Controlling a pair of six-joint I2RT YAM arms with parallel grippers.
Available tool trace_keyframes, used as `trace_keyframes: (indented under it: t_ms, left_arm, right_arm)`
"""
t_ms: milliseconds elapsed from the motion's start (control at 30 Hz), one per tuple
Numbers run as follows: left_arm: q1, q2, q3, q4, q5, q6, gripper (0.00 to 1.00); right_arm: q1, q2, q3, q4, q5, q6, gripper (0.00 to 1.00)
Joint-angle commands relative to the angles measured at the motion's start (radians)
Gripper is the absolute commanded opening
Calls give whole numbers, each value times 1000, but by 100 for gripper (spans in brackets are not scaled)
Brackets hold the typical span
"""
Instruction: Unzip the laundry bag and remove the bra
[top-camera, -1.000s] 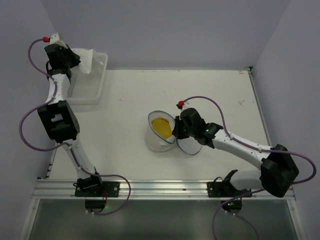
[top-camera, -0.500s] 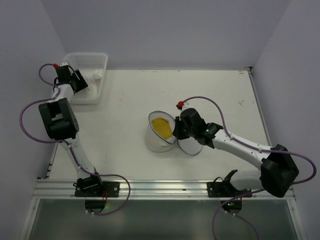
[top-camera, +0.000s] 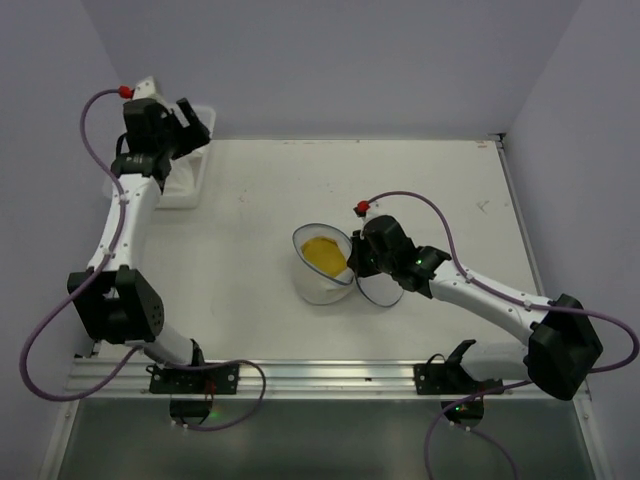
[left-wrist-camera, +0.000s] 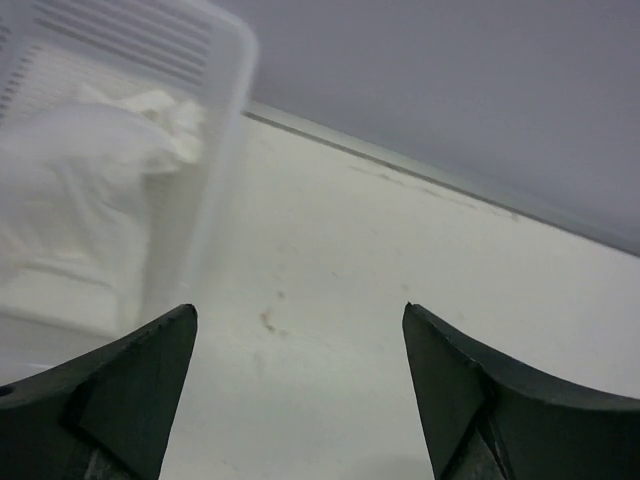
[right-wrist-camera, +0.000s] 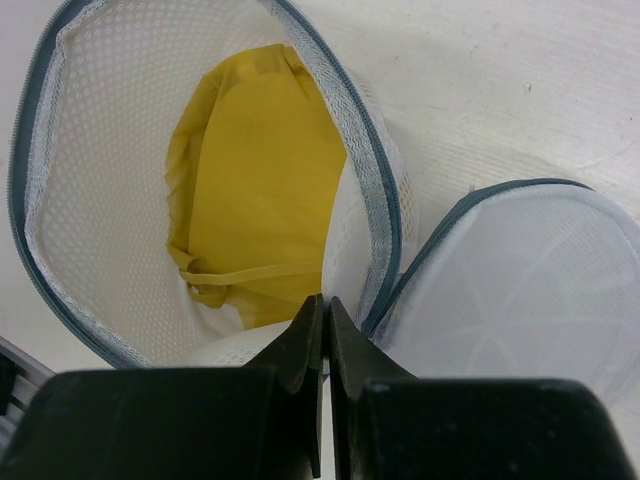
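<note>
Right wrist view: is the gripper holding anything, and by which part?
The right gripper, shut, seems to pinch the laundry bag at the near edge of its open rim; the contact itself is hidden behind the fingers.

The left arm stretches up along the left edge of the tabletop (top-camera: 450, 180) to its far left corner, its end effector (left-wrist-camera: 300, 330) tilted downward with jaws spread wide. The right arm reaches low toward the tabletop's middle, its end effector (right-wrist-camera: 322, 305) pinched fully together.
</note>
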Motion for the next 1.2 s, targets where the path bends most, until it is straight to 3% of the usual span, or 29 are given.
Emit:
trace_keyframes:
  t_ms: [0,200,400,500,867,1033,1167]
  left_arm:
    - [-148,-154,-150,-70,39,-86,87]
    - [-551,-276,-295,-53,48,-201,76]
    - [-812,-221,-303,-34,-39,-261,66]
    - [-886,-153,-300,-41,-44,-281,65]
    - [-921,-93,-367,-114,-194,-283,58]
    - [-921,-77,-412,-100,-199,-266,58]
    - [-920,-48,-465,-26,-205,-255,64]
  right_arm:
    - [-3,-30,20,51,21,-39,0]
    - [-4,-16,26,83,14,-61,0]
    - [-3,10,47,98,-5,-62,0]
    - [-3,8,44,101,-2,-54,0]
    - [-3,-18,3,107,15,-15,0]
    - [-3,-26,-11,113,15,2,0]
    - [-3,-23,-11,117,17,4,0]
